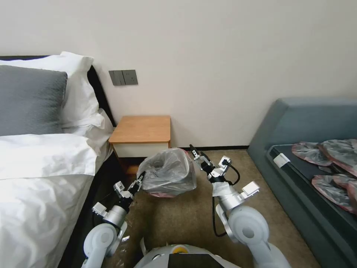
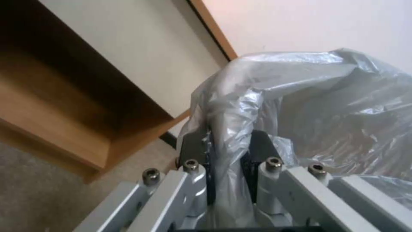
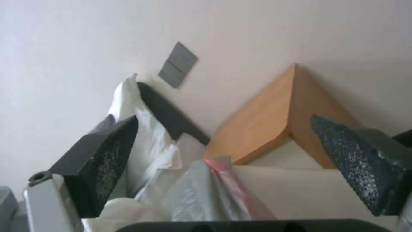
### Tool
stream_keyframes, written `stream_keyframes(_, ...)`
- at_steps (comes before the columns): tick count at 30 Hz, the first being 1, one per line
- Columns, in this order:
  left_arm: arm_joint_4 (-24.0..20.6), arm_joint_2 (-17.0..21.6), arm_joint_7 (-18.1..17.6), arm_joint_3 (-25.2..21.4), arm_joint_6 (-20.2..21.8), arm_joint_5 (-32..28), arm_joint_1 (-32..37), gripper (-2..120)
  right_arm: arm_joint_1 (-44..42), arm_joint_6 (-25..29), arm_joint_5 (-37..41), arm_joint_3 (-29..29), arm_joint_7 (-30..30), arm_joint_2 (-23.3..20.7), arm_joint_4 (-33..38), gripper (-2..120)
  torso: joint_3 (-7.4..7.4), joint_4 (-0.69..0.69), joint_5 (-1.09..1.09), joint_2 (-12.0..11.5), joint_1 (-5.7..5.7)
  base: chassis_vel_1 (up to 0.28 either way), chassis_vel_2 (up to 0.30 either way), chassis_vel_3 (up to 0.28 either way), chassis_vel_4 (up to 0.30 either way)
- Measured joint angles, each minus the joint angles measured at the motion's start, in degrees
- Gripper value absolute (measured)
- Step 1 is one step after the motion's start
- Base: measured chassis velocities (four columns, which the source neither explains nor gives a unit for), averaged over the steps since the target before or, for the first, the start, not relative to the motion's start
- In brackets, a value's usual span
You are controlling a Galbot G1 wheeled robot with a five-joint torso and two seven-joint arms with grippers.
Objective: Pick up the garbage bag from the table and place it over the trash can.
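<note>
While garbage bag (image 1: 167, 169) drapes the trash can | left end effector (image 1: 140, 180) pinches film

1. Thin translucent grey plastic garbage bag (image 1: 167, 169): glossy, wrinkled film, centre of head view.
2. Small orange-brown wooden table (image 1: 141, 129): smooth matt top.
3. Right gripper (image 3: 227, 167): black pads, rough, pimpled.

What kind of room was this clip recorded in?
Most likely a hotel room or bedroom: a bed with white linen and pillows, a wooden table serving as a nightstand beside it, and a grey-blue sofa on carpet. The garbage bag drapes the trash can before the nightstand.
</note>
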Motion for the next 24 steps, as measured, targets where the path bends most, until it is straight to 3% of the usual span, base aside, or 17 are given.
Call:
stream_keyframes(8,1.95,-0.45,5.15,-0.24,-1.03,-3.61,0.29,9,-1.16,-0.21,0.75,-0.80,-7.36,3.77,-3.24,100,0.00,0.00,0.00,0.00,0.00,0.000,0.000,0.000,0.000)
stream_keyframes(21,2.46,-2.26,5.66,0.05,-1.44,-3.81,-0.37,9,-1.83,-0.38,-0.05,-1.80,-10.67,5.62,-4.70,99,0.00,0.00,0.01,0.00,0.00,0.000,0.000,0.000,0.000)
stream_keyframes(24,2.50,-2.28,5.66,0.00,-1.56,-3.76,-0.59,9,-1.86,-0.34,-0.44,-1.93,-10.75,5.64,-4.66,94,0.00,0.00,0.01,0.00,0.00,0.000,0.000,0.000,0.000)
